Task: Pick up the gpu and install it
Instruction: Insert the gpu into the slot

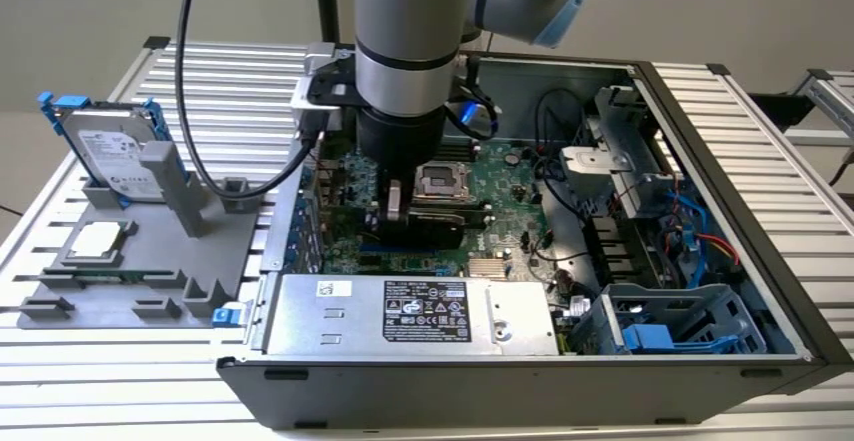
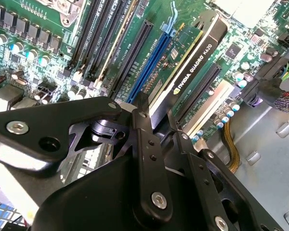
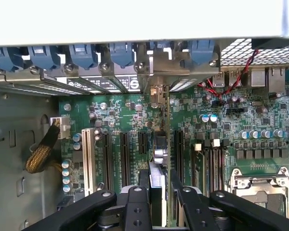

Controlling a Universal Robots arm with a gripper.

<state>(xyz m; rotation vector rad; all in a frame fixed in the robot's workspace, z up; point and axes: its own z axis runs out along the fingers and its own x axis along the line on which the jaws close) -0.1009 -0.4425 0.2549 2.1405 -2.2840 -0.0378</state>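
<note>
Inside the open computer case (image 1: pixel 747 261), the gripper (image 1: pixel 395 223) holds the gpu (image 2: pixel 192 60) on edge over the motherboard (image 1: pixel 514 176), behind the power supply (image 1: pixel 407 313), while a hard drive (image 1: pixel 114 151) stands in a holder (image 1: pixel 147 261) at the exterior view's left.

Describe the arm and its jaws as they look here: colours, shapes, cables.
The arm is a thick silver-grey tube with a black band and a pale blue joint cap; its lowest section is black. A black cable loops down beside it. The gripper is black, built of flat linkage bars with rounded ends and silver screw heads. Its jaws are narrow, flat and black.
</note>
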